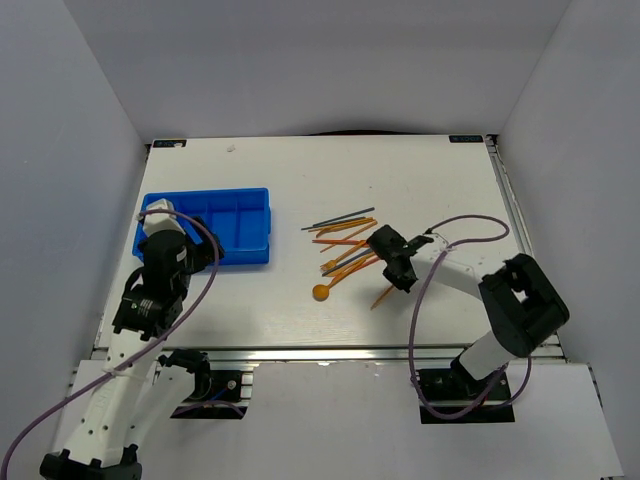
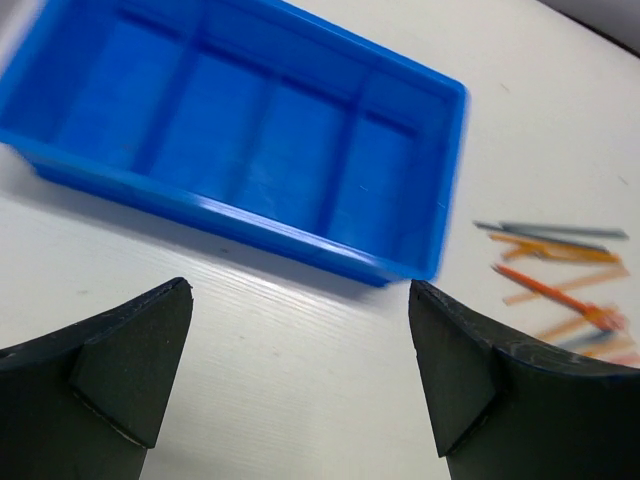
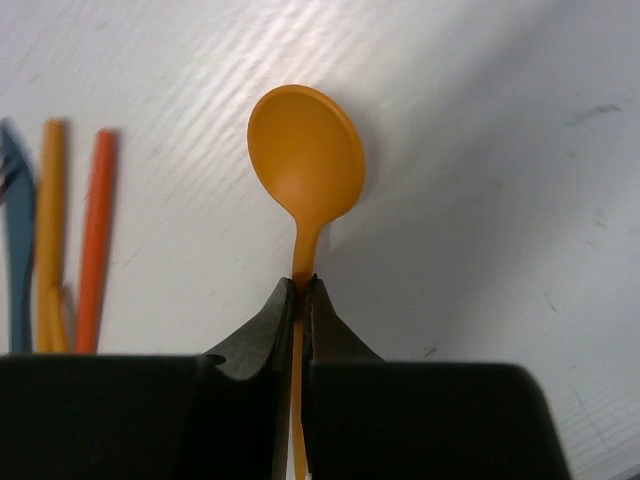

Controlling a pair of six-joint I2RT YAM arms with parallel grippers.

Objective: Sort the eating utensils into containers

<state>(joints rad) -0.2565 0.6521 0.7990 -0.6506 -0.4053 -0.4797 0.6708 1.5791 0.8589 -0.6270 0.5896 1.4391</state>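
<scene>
1. The right gripper [image 3: 300, 290] has its jaws pressed together on the thin handle of one orange spoon [image 3: 305, 160]. The pinch sits just behind the neck, and the round bowl projects beyond the fingertips. Whether the bowl touches the table cannot be told.
2. In the right wrist view, three more pieces lie side by side next to the spoon: one dark blue handle [image 3: 15, 240], one orange handle [image 3: 50, 220] and one red-orange handle [image 3: 97, 230].
3. The remaining utensils [image 1: 345, 240] form one loose fan near the table's centre, just left and far of the right gripper. They are orange, red and dark grey, and they overlap, so no exact count can be given.
4. The held spoon's handle shows apart from the fan, on the near side of the right gripper.
5. One blue tray [image 2: 250, 225] stands on the left part of the table, well apart from the fan. Ridges divide it into long compartments; four can be made out.
6. The left gripper [image 2: 300, 290] is spread wide and holds nothing. It sits at the near side of the tray's left end.
7. A strip of bare white table [image 1: 290, 300] separates the tray from the fan. The tray's left end lies close to the table's left edge.
8. White walls [image 1: 80, 150] stand along the left, far and right edges.
</scene>
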